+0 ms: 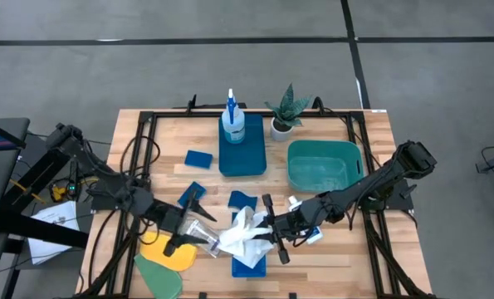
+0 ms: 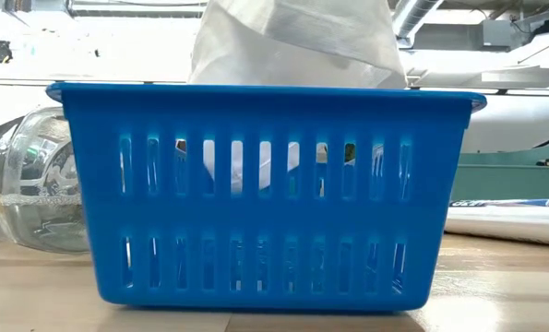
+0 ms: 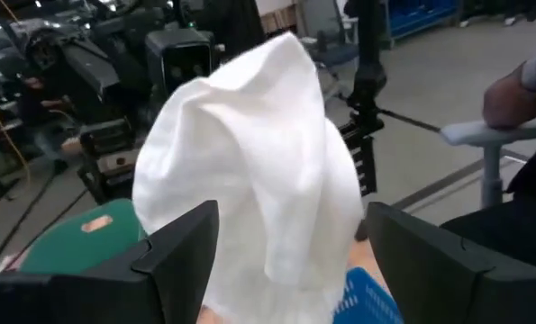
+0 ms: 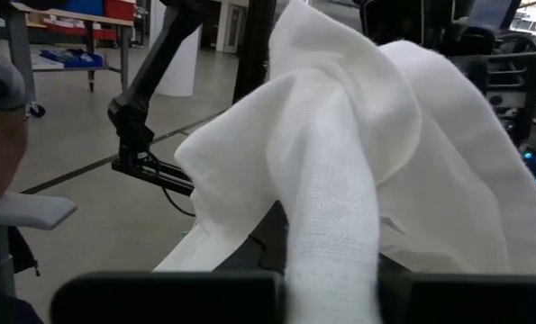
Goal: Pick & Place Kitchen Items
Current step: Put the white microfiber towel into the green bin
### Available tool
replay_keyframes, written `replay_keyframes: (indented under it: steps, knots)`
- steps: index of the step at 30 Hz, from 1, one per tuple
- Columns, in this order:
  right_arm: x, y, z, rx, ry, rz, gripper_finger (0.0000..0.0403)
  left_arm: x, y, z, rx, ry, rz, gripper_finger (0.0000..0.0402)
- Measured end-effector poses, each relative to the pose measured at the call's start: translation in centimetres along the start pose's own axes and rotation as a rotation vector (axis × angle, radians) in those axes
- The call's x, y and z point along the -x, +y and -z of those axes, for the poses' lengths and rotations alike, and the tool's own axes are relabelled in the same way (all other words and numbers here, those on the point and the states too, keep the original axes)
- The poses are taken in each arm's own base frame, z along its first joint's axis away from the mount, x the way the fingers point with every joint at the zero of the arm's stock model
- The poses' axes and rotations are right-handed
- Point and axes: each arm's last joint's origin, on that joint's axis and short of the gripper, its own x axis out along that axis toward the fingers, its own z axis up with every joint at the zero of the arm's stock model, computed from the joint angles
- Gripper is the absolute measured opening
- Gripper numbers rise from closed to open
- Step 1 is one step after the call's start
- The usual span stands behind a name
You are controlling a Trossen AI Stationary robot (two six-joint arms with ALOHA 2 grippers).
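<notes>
Fingers [image 4: 340,301] of right gripper [image 1: 273,231] pinching white cloth [image 1: 245,235], clenched on a fold, holding it up over blue basket [image 2: 256,194] near front edge of tabletop [image 1: 371,124], middle. Judging: lifting high so the hanging part clears the basket rim before lowering in. Left gripper [image 1: 180,228] moving just beside, fingers [image 3: 182,238] part open, gripping nothing, cloth hanging in front of them; probably getting ready to help tuck. Clear bottle [image 2: 29,189] lying on its side next to the basket, by the left gripper.

Cloth looking: plain white, woven texture, bunched and draped in soft folds, peak at the pinch point, lower end already down inside the basket, showing through the slots in low view. Limp, likely to sag and catch on the rim.

Elsewhere: yellow cloth [image 1: 168,249] and green cloth [image 1: 159,278] lying toward front-left corner, sponge [image 1: 198,158] left of centre, spray bottle [image 1: 232,124] standing on blue tray [image 1: 242,158] near back edge, teal tub [image 1: 323,164] right of it.
</notes>
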Motion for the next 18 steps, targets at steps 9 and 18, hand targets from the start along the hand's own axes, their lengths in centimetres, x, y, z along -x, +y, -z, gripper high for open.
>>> replay_keyframes:
  steps: [9,18]
  knots:
    - [0.0,0.0,0.0,0.000,0.000,-0.001,0.0006,1.3,0.9,0.7,0.045,0.130,-0.144,0.0248]
    - [0.0,0.0,0.1,0.002,0.011,-0.003,0.0006,2.3,1.3,1.4,0.038,0.229,-0.210,0.0214]
